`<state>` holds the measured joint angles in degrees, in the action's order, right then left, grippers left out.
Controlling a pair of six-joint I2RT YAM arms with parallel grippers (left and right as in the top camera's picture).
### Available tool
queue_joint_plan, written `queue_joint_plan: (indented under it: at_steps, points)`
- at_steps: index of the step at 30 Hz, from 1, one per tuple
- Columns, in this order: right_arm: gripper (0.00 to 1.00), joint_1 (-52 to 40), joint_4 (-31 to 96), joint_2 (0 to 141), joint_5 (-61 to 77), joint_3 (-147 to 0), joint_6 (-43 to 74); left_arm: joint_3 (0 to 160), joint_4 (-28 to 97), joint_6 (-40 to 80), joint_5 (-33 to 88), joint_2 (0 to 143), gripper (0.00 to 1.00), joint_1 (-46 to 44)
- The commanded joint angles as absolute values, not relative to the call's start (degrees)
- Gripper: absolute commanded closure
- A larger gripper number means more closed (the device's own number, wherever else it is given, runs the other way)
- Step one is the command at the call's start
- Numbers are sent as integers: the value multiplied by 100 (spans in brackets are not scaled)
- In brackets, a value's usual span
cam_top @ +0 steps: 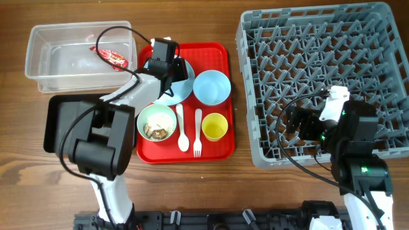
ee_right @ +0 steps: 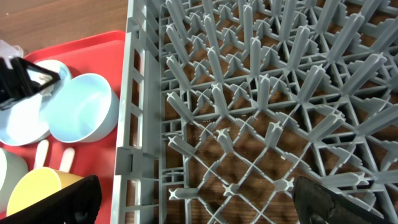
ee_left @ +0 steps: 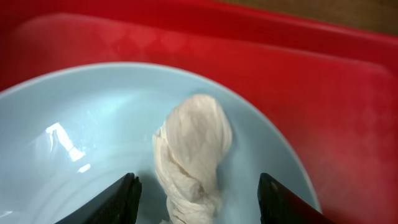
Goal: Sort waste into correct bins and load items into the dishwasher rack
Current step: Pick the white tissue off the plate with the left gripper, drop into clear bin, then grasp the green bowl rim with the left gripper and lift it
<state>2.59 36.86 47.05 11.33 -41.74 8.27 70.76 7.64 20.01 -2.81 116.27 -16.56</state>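
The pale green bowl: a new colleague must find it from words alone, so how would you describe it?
Find the red tray left of the grey rack. The pale green bowl sits in its left corner nearest the robot, beside the white spoon. Unlike the pale blue bowl, it holds brown crumbs.

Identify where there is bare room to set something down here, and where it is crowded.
Free: the rack's far half; the tub's left end, away from the wrapper; the table left of the black tray. Crowded: the red tray, filled with dishes and the left arm.
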Motion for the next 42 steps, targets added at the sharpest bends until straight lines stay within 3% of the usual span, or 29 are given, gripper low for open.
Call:
queue_joint_plan:
  at_steps: [1, 2, 4, 11, 15, 19, 20, 21, 22, 23, 26, 30, 34, 38, 42]
  points:
    - [0, 292, 3697, 4705, 1037, -4329, 766, 7085, 795, 1925, -419, 11806, 60, -1625]
    - [0, 292, 3693, 4705, 1037, -4329, 766, 7085, 795, 1925, -419, 11806, 82, -1625]
    - [0, 292, 3695, 4705, 1037, -4329, 766, 7085, 843, 1927, -416, 11793, 96, -1625]
    - [0, 292, 3691, 4705, 1035, -4329, 764, 7085, 1643, 2032, -419, 10114, 96, -1396]
    - [0, 292, 3677, 4733, 1037, -4329, 766, 7085, 1745, 2040, -419, 9238, 96, -624]
    - [0, 292, 3680, 4792, 1037, -4329, 766, 7083, 1723, 2823, -419, 9564, 96, 381]
    - [1, 292, 3680, 4807, 1037, -4329, 766, 7083, 1695, 2906, -416, 9697, 91, 534]
    - [0, 292, 3680, 4807, 1037, -4329, 766, 7083, 1684, 2904, -416, 9780, 80, 613]
    - [0, 292, 3684, 4807, 1037, -4329, 766, 7083, 1680, 2897, -414, 9900, 61, 701]
    - [0, 292, 3688, 4805, 1037, -4329, 766, 7083, 1686, 2853, -414, 9913, 54, 711]
    - [0, 292, 3684, 4807, 1037, -4329, 766, 7085, 1741, 2571, -235, 9550, 47, 670]
    - [0, 292, 3682, 4807, 1037, -4329, 768, 7085, 2989, 2574, 231, 8630, 48, 89]
    - [0, 292, 3684, 4807, 1039, -4329, 768, 7074, 4497, 2624, 231, 8567, 43, -1221]
    - [0, 292, 3691, 4807, 1041, -4329, 792, 6744, 4766, 2617, 145, 9030, 57, -2303]
    - [0, 292, 3693, 4807, 1059, -4329, 805, 6514, 4764, 2620, 145, 9594, 60, -2657]
